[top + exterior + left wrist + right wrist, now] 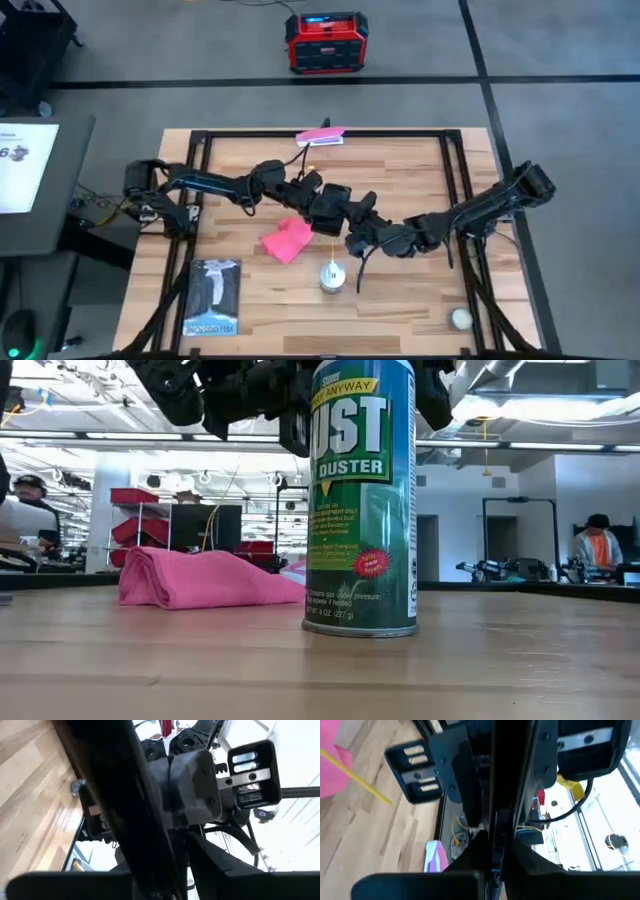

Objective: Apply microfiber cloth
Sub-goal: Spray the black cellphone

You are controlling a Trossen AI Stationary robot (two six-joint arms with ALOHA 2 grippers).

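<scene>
The pink cloth (287, 240) lies crumpled on the wood table (400, 300), left of the middle. It sits free — no claw touches it. In the low view the cloth (205, 580) is a soft folded heap, lying flat behind and to the left of the can.

The can (331, 276) stands upright near the front of the table, just beside the cloth on its right. In the low view the can (361, 495) is green, with the word "DUSTER" on it.

Both arms meet over the middle of the table, above the cloth and the can. The left claw (335, 213) and the right claw (358, 240) are close together, and both seem to hold 1 flat black thing (347, 222) — maybe a phone, but it is hard to tell. How wide each claw stands cannot be told.

A book (212, 297) lies at the front left corner. A small pink and white flat thing (322, 137) lies at the back edge. A little pale ball (461, 319) sits at the front right. A red box (326, 42) stands on the floor behind the table.
</scene>
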